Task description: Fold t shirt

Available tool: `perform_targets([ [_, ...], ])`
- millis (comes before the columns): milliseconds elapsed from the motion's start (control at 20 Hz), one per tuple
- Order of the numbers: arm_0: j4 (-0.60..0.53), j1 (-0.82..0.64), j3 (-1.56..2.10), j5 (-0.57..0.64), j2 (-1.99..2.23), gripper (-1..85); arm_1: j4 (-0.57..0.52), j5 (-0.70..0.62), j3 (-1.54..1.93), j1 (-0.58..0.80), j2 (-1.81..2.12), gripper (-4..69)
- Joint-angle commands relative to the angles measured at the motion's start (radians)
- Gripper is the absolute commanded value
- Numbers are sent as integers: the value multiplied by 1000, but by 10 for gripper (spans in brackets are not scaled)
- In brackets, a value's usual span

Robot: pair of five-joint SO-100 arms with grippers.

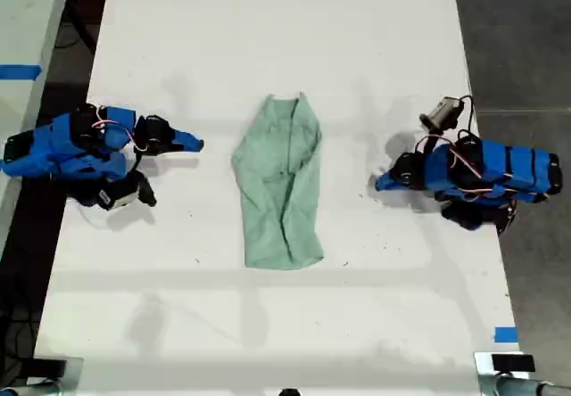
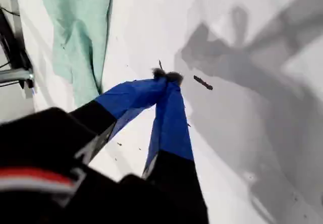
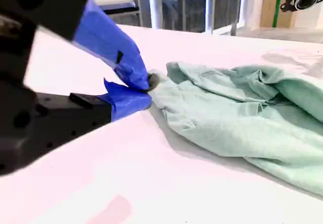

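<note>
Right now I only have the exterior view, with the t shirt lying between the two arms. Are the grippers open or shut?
Observer: My first gripper is shut. In its wrist view the blue tips meet over the bare white table with nothing between them.
Operator: And the second one, has it got any cloth?
Observer: My second gripper is shut as well, with no cloth between its tips. Its wrist view shows the wrinkled t shirt lying just beyond them.
</note>
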Motion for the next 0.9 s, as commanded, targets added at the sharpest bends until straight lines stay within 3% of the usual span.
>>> perform_targets([
  [0, 23, 71, -60, 6, -29, -2, -204, 118, 26, -137, 14, -20],
  [100, 23, 140, -244, -64, -268, -2, -239, 129, -107, -147, -92, -18],
  [300, -28, 353, -715, -273, -905, 10, -359, 72, -723, -287, -963, -18],
  [350, -40, 379, -781, -305, -1025, 166, -359, 67, -881, -325, -1163, 17],
  [400, -63, 414, -836, -333, -1127, 228, -333, 63, -1034, -353, -1347, 49],
  [500, -149, 482, -954, -319, -1339, 228, -265, 40, -1295, -379, -1654, 93],
  [600, -163, 522, -1127, -318, -1588, 231, -229, 46, -1442, -393, -1821, 110],
  [700, -161, 532, -1275, -330, -1796, 239, -235, 57, -1499, -399, -1916, 262],
  [750, -163, 532, -1339, -330, -1884, 240, -224, 63, -1529, -402, -1960, 301],
  [850, -161, 531, -1454, -330, -2040, 239, -215, 74, -1563, -403, -2020, 301],
])
